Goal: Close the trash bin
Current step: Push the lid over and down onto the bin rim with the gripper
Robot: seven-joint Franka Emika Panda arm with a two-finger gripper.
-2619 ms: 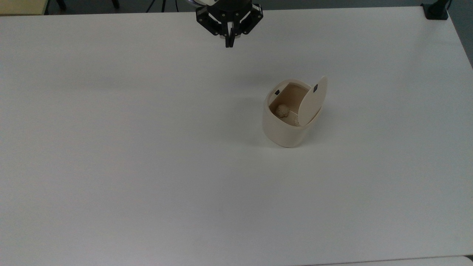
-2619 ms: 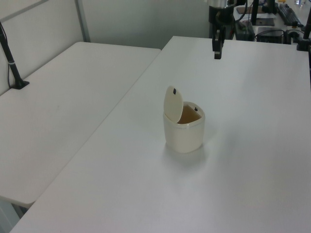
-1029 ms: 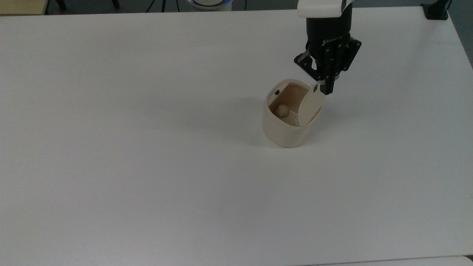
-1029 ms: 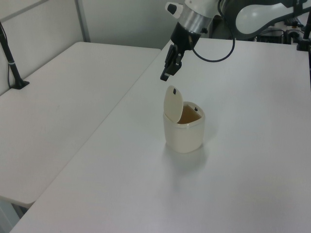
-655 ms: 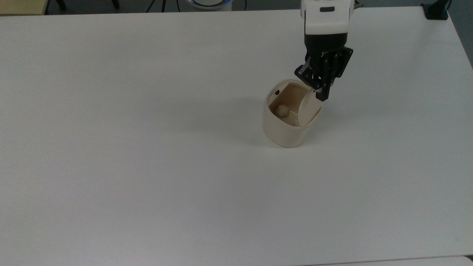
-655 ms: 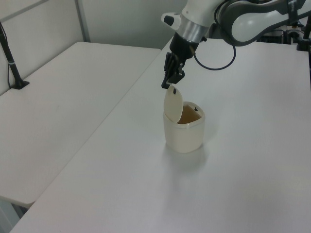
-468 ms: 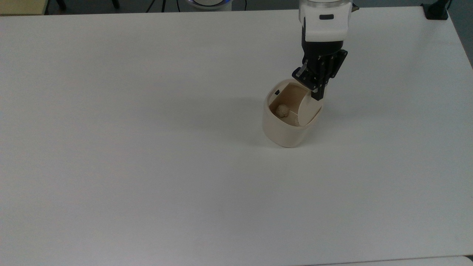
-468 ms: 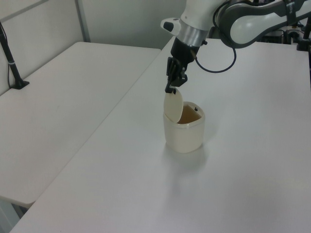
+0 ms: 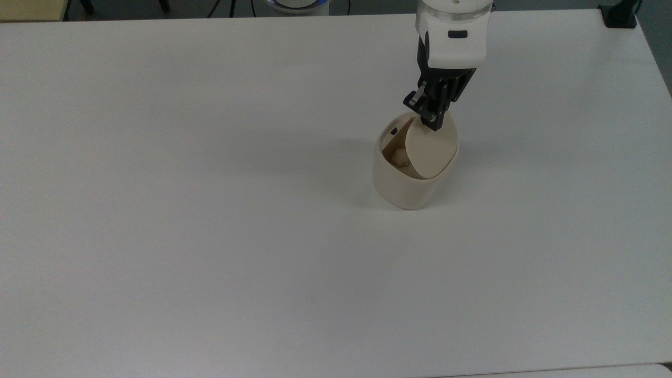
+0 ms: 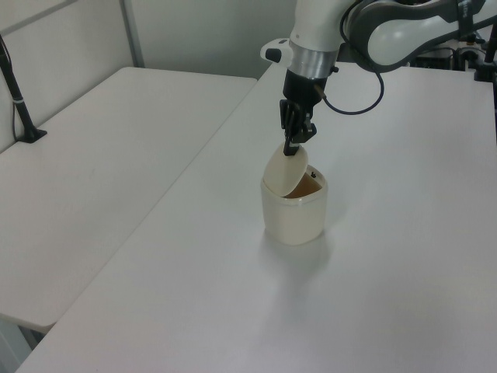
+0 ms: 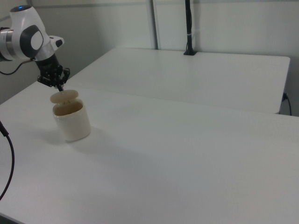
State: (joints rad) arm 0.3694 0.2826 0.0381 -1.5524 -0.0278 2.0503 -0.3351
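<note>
The cream-beige trash bin [image 9: 401, 186] stands on the white table [image 9: 210, 210], right of centre in the top view. Its flat lid [image 9: 431, 147] is tilted about halfway down over the opening, and a small crumpled ball [image 9: 400, 156] shows inside. My gripper [image 9: 433, 125] is shut with nothing in it, its black fingertips pressing on the lid's upper edge. In the left view the gripper [image 10: 291, 149] comes down from above onto the lid [image 10: 283, 171] of the bin [image 10: 295, 217]. In the right view the gripper [image 11: 60, 87] touches the lid [image 11: 63, 97] on the bin [image 11: 72, 122].
A second white table [image 10: 101, 155] adjoins this one, with a black clamped post [image 10: 19, 109] at its far edge. Another black clamp [image 9: 619, 16] sits at the top view's upper right table corner. Cables hang from the arm [image 10: 349, 70].
The gripper came from the table's far edge to the bin, dropped onto the upright lid and pushed it. The lid has swung from nearly upright to about half shut.
</note>
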